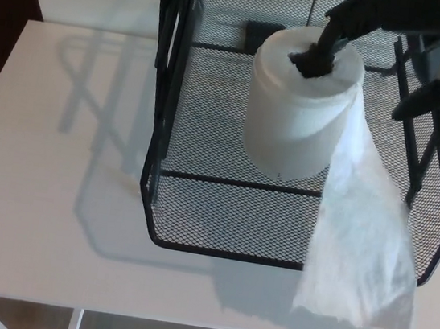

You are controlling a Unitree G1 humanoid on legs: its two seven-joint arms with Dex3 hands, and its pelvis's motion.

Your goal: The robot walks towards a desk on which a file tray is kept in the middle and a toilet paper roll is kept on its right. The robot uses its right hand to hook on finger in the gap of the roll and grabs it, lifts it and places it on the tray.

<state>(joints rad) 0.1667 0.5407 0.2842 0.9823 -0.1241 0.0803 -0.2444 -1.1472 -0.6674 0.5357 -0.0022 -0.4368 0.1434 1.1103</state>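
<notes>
A toilet paper roll (302, 110) stands upright inside the black wire-mesh file tray (198, 210), on the tray's mesh floor toward the back half. The tray sits on the white tabletop (49, 166). The right robot hand (400, 26) comes in from the upper right, and one black finger (326, 45) dips into the hollow core at the top of the roll, hooked there; the other digits spread away to the right above the tray's side wall, not clamping the paper. A loose tail of paper (360, 240) hangs off the roll's right side, drapes over the tray's front rim and ends on the tabletop. The left robot hand is out of view.
</notes>
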